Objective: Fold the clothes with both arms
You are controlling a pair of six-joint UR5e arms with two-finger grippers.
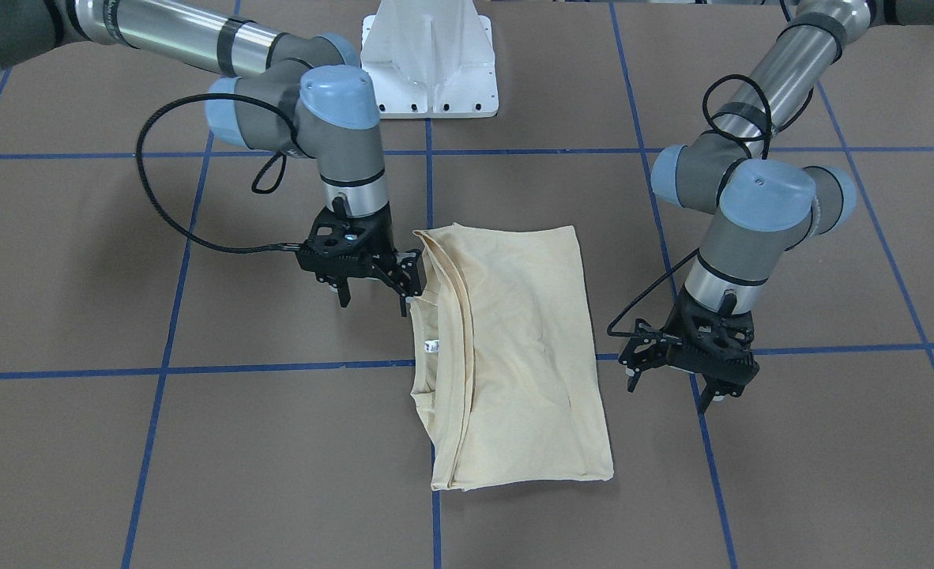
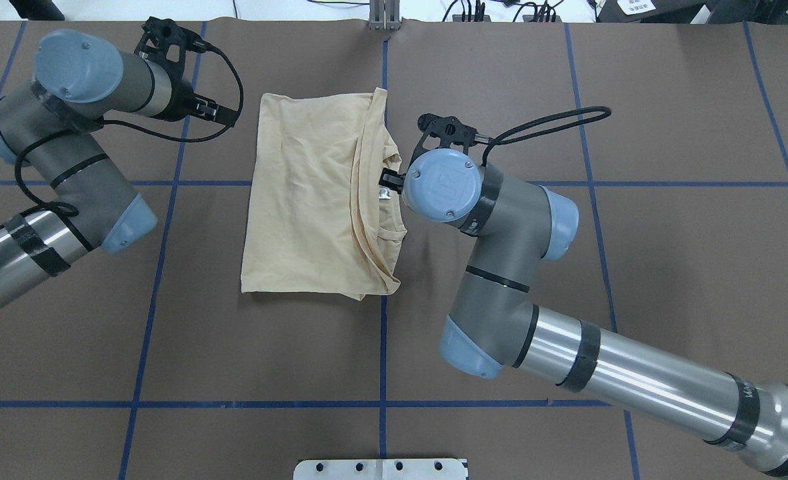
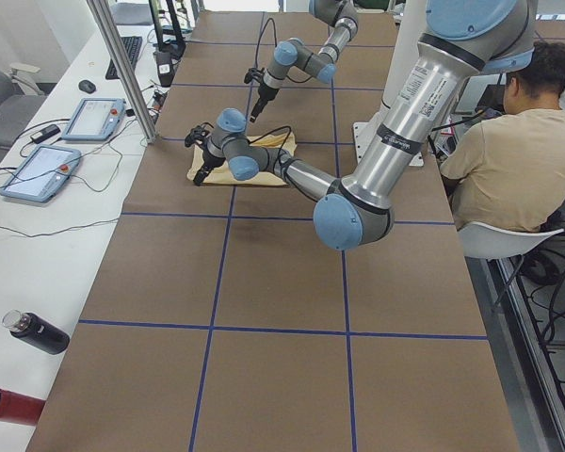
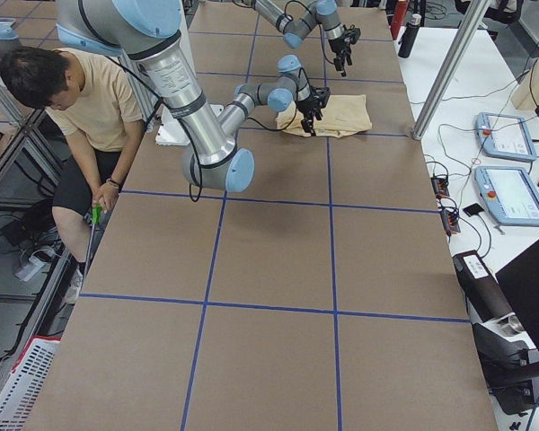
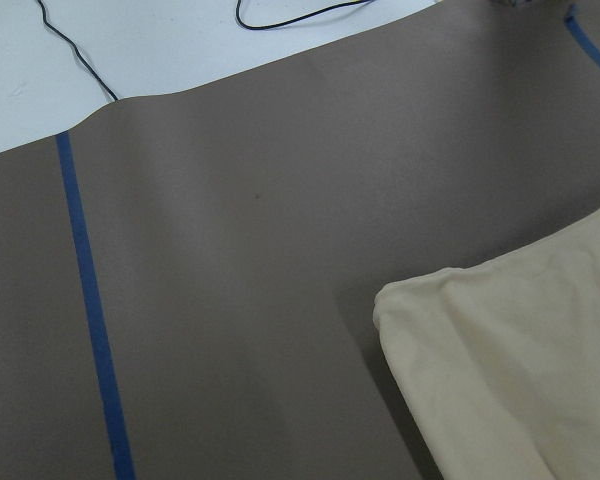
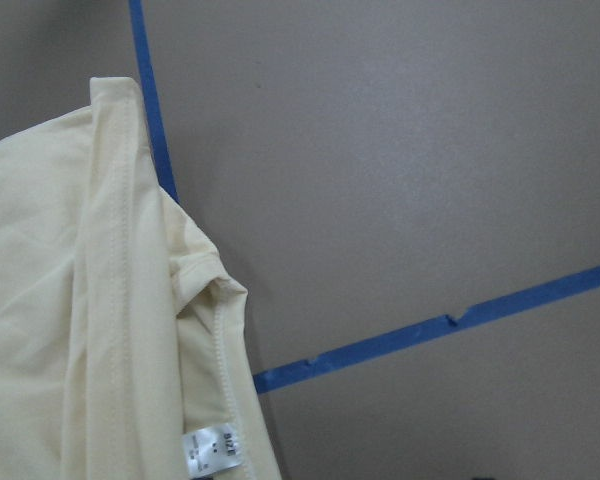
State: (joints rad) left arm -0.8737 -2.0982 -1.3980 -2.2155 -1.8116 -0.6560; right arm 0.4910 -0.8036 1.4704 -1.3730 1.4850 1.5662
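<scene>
Exterior front-facing: shirt (image 1: 506,348) lies folded into a rectangle mid-counter (image 1: 198,458), across 2 blue tape lines (image 1: 198,368).
My right jaws: spread wide and empty, with 1 finger (image 1: 406,304) just beside the collar edge.
My left jaws: also apart and empty, off the shirt's other side, over bare counter.
Overhead exterior: my right wrist cap (image 2: 442,185) hides the right jaws. The neck label (image 2: 385,194) peeks out beside it.
Right wrist-mounted: label print reads "SIZE", and the stitched collar hem shows close up.
Left wrist-mounted: only 1 rounded shirt corner and the counter's edge.
</scene>
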